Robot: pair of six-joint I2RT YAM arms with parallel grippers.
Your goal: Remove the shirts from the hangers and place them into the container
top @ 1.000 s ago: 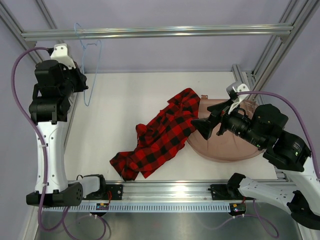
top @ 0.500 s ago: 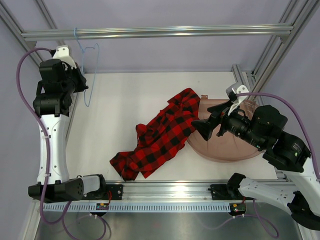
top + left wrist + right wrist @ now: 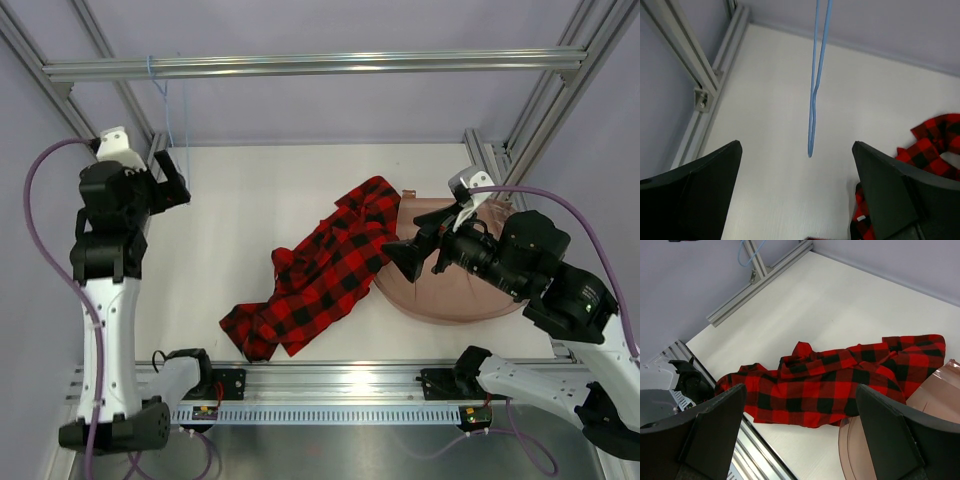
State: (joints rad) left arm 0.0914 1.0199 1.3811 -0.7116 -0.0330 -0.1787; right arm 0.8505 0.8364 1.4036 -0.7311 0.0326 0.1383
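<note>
- Both pincers are hanging wide and empty. The left gripper [image 3: 172,180] is sitting at 10 o'clock by the dangling blue wire hanger [image 3: 813,100], so I'm worrying about snagging it.
- The plaid shirt [image 3: 325,275] is lying mostly on the table [image 3: 250,190], trailing toward 7 o'clock. Only its top corner is overlapping the pinkish tub [image 3: 450,295] at 3 o'clock.
- The right gripper [image 3: 400,256] is hovering there; I'm guessing a one-corner pinch leaves the sleeves draping outside, or shoves the light tub.
</note>
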